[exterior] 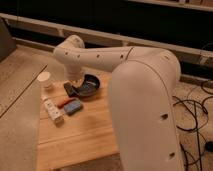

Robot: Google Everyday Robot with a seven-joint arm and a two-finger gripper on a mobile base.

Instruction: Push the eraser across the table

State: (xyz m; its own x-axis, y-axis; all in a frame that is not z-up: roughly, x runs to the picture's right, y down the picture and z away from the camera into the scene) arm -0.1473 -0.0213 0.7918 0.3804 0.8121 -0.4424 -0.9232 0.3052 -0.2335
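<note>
The eraser is a small blue block lying on the left part of the light wooden table. A thin red object touches its left side. My gripper hangs from the white arm just behind the eraser, at the left rim of a dark bowl. It is almost shut, with something held between its dark tips. They stand a little apart from the eraser. The bulky arm housing hides the right side of the table.
A white paper cup stands at the table's back left corner. A white box lies left of the eraser. A grey speckled counter borders the table on the left. Cables trail on the floor at right.
</note>
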